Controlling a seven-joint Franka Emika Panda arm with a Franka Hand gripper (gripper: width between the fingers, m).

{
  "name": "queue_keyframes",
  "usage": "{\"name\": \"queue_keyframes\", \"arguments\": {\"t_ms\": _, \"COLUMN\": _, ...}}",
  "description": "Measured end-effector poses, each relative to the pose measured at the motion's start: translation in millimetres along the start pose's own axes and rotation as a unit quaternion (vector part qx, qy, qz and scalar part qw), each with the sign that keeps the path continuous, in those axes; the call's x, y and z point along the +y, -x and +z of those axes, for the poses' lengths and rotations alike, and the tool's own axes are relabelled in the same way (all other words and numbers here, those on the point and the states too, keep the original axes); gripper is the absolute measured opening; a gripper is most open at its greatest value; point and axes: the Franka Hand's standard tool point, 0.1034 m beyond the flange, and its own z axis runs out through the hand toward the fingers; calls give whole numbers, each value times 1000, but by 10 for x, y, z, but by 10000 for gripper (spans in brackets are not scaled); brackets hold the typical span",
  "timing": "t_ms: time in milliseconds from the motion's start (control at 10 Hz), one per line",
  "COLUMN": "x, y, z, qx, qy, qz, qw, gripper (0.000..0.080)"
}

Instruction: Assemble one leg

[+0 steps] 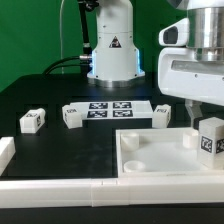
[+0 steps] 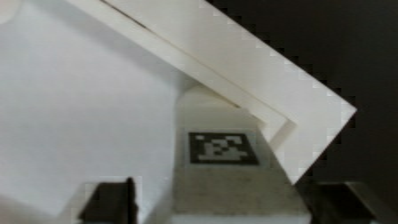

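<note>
A leg (image 1: 210, 138), a small white block with a square tag, stands upright in the near right corner of the large white tray-like piece (image 1: 150, 158). In the wrist view the leg (image 2: 222, 150) sits against the tray's corner wall (image 2: 267, 80). My gripper (image 1: 200, 108) hangs just above this leg. In the wrist view my gripper (image 2: 228, 205) is closed on the leg, a dark finger (image 2: 111, 200) on either side of it. Three more legs lie on the black table: one (image 1: 32, 121), a second (image 1: 73, 116) and a third (image 1: 162, 113).
The marker board (image 1: 110, 108) lies flat between the middle legs. Long white bars edge the table at the front (image 1: 60, 190) and at the exterior view's left (image 1: 5, 150). The arm's base (image 1: 112, 50) stands at the back.
</note>
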Motion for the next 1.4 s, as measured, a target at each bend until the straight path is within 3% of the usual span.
{"name": "queue_keyframes", "arguments": {"t_ms": 100, "x": -1, "y": 22, "z": 16, "qx": 3, "qy": -5, "qz": -20, "qw": 1000, "gripper": 612}}
{"name": "queue_keyframes", "arguments": {"t_ms": 400, "x": 13, "y": 29, "z": 31, "qx": 2, "qy": -5, "qz": -243, "qw": 970, "gripper": 646}}
{"name": "queue_keyframes", "arguments": {"t_ms": 600, "x": 24, "y": 21, "z": 41, "qx": 1, "qy": -4, "qz": -351, "qw": 936, "gripper": 649}}
{"name": "queue_keyframes", "arguments": {"t_ms": 900, "x": -2, "y": -31, "z": 9, "qx": 9, "qy": 2, "qz": -533, "qw": 846, "gripper": 649}}
{"name": "queue_keyframes", "arguments": {"t_ms": 1200, "x": -15, "y": -79, "z": -14, "qx": 20, "qy": 20, "qz": -648, "qw": 762, "gripper": 649}}
{"name": "queue_keyframes", "arguments": {"t_ms": 1300, "x": -8, "y": -86, "z": -11, "qx": 19, "qy": 20, "qz": -653, "qw": 757, "gripper": 649}}
{"name": "queue_keyframes", "arguments": {"t_ms": 1400, "x": -8, "y": -86, "z": -10, "qx": 19, "qy": 20, "qz": -650, "qw": 759, "gripper": 554}}
